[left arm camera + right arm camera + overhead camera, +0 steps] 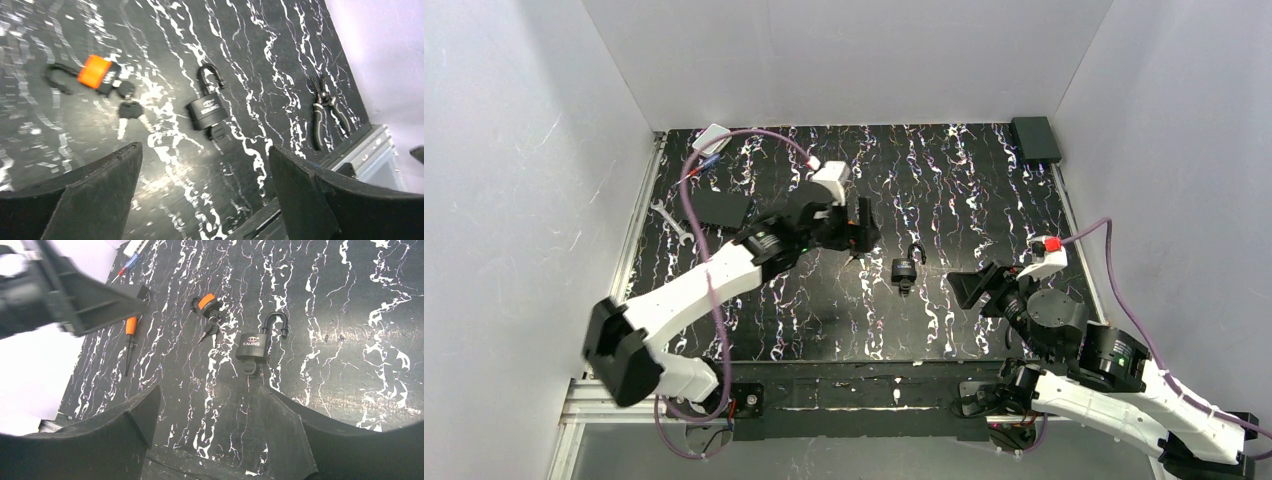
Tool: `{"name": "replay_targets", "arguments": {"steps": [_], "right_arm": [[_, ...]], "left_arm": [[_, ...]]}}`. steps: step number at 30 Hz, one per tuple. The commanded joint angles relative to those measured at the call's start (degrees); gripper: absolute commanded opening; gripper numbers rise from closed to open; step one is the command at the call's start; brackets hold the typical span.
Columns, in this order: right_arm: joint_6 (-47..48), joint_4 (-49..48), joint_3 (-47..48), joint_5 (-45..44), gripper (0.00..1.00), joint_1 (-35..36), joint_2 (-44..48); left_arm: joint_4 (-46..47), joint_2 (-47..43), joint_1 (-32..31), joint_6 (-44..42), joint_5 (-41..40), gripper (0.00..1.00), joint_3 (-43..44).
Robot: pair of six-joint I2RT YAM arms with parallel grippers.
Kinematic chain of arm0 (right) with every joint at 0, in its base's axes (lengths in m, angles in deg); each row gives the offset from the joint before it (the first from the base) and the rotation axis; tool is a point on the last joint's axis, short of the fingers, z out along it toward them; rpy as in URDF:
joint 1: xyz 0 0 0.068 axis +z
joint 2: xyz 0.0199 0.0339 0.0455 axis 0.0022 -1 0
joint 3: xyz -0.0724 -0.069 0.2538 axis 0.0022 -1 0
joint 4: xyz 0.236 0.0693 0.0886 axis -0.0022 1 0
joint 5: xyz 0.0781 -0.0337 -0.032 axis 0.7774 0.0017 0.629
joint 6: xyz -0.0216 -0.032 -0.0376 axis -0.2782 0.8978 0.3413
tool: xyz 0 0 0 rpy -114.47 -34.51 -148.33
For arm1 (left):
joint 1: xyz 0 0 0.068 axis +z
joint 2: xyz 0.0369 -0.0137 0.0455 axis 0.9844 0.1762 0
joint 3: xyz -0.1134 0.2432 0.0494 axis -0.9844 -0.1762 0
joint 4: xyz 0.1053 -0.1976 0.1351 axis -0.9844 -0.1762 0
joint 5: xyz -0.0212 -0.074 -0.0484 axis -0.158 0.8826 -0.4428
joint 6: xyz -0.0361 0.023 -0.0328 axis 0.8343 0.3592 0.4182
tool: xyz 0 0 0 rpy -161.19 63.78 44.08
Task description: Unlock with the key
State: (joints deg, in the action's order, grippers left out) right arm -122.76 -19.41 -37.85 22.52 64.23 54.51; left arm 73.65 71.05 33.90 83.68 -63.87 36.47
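The dark padlock [904, 269] lies mid-mat with its shackle sprung open. It also shows in the left wrist view [207, 111] and the right wrist view [251, 346]. The key's black head [218, 132] sticks out of the padlock's underside, also in the right wrist view [249, 367]. My left gripper [861, 240] hovers just left of the padlock, open and empty [204, 150]. My right gripper [970, 290] sits to the padlock's right, open and empty [210, 390].
An orange-and-black lock [97, 73] with loose black-headed keys [131, 111] lies left of the padlock. Pliers [322, 112] lie near the mat's edge. An orange-handled screwdriver [130, 340], a wrench [669, 220] and a black box [1036, 138] lie further off.
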Motion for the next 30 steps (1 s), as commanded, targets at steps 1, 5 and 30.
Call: {"name": "replay_targets", "arguments": {"steps": [1,5,30], "right_arm": [[1.07,-3.23,2.87,-1.46,0.79,0.18,-1.02],[1.12,-4.54,2.45,-1.93,0.79,0.2,-1.32],[-0.56,-9.66,-1.72,4.83,0.9,0.17,-12.48]], "left_arm": [[-8.26,-13.07,0.08,-11.63,-9.12,0.96,-5.25],[-9.29,-23.57,0.25,-17.19,-15.96,0.98,-10.43],[4.57,-44.3,1.39,-41.69,-52.78,0.95,-23.39]]}}
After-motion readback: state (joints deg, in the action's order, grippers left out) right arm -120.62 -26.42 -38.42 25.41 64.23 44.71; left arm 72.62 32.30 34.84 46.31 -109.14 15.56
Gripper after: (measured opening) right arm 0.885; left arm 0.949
